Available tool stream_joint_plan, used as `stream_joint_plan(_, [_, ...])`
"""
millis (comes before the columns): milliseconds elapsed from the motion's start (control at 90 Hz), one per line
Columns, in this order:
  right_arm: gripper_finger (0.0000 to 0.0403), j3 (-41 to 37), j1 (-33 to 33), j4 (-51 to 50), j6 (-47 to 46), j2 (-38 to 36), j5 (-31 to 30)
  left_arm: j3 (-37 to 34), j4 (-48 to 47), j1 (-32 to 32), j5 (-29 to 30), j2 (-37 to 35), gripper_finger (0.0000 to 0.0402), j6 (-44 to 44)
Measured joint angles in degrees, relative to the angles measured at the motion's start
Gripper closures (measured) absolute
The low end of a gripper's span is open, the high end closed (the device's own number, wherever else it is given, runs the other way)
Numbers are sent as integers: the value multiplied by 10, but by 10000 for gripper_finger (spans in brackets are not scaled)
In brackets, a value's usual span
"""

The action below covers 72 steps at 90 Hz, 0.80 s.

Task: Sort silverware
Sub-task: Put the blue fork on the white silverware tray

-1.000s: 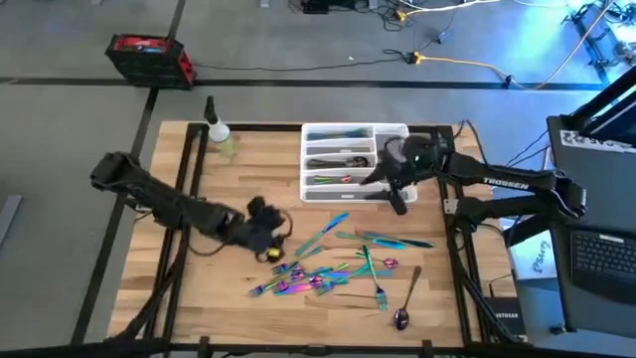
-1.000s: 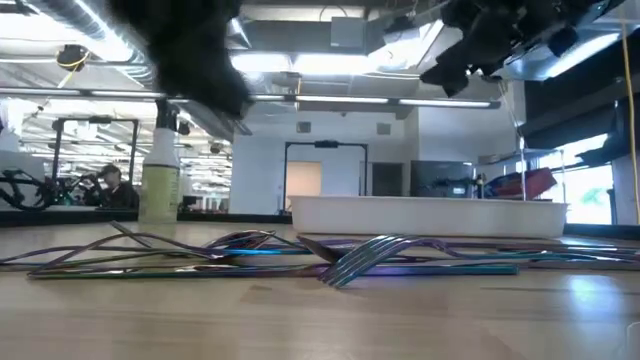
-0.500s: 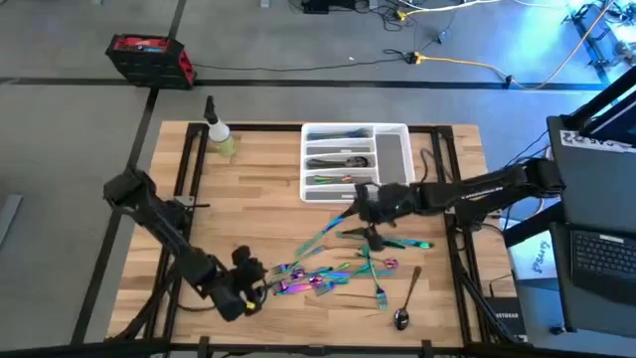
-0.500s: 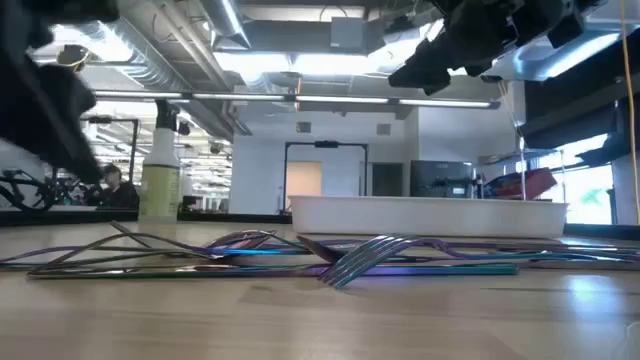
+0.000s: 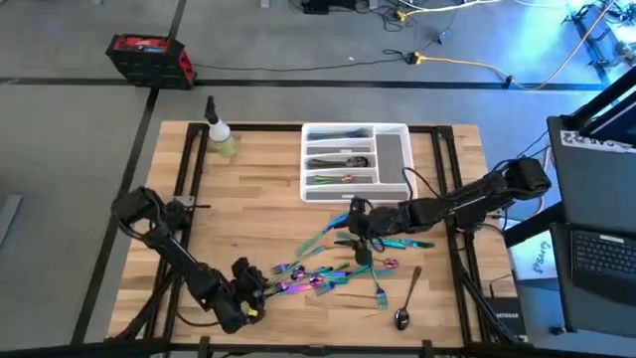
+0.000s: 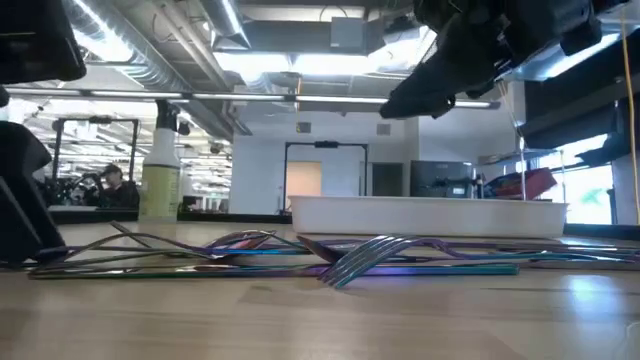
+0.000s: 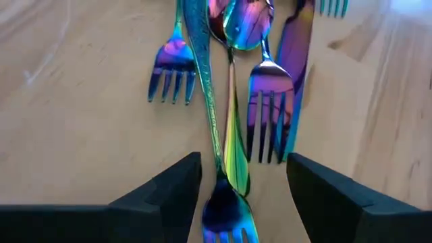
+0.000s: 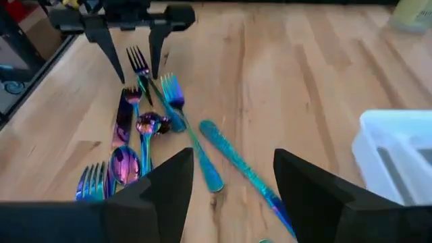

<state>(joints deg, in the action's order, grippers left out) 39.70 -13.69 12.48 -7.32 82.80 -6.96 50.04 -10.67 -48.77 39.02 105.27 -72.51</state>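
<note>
left pincer [image 7: 243, 182] spread, straddling fork [image 7: 226, 219] in silverware pile [image 5: 328, 270].

left gripper [image 5: 252, 290] at silverware [image 5: 333, 267] pile's end | right gripper [image 5: 360, 221] over pile | tray [image 5: 355, 189] beyond

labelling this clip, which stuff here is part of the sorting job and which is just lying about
Part of the job:
- loose silverware piled on the table
- darker spoon apart from the pile
- white tray, some pieces already in it
- left gripper, fingers open at the pile's end
- right gripper, fingers open above it

Lying about:
- spray bottle
- red box on the floor
</note>
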Motion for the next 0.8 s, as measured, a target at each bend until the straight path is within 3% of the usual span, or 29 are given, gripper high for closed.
stream_joint_plan(289, [213, 0, 2, -1, -10, 4, -1, 0, -5, 0, 5, 1, 206, 6])
stream_joint_plan(611, [213, 0, 2, -1, -6, 4, -2, 0, -22, 25, 10, 2, 359, 40])
stream_joint_plan(800, [213, 0, 2, -2, 0, 4, -2, -1, -32, 45, 17, -4, 398, 65])
